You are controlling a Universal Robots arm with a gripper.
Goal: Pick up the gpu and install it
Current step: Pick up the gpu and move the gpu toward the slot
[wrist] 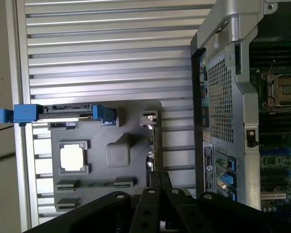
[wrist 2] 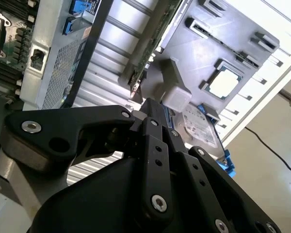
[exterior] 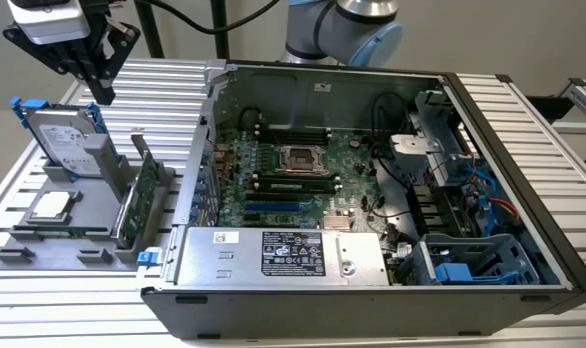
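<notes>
The gripper (exterior: 102, 93), fingers pressed together and empty, hung above the tray's (exterior: 56, 250) far end. The gpu (exterior: 138, 196) stood on edge in that tray, below the gripper and towards the exterior view's right, just beside the case (exterior: 370, 319), its long axis running away from the camera.

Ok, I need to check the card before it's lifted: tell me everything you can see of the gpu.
The gpu is a flat green circuit board standing upright on its long edge in a slot of the grey holder tray. It sits on the exterior view's left of the open computer case. It shows mostly edge-on, with a silver metal bracket at one end. The holder's grey walls flank it closely. The gripper hangs above the tray, apart from the card.
</notes>
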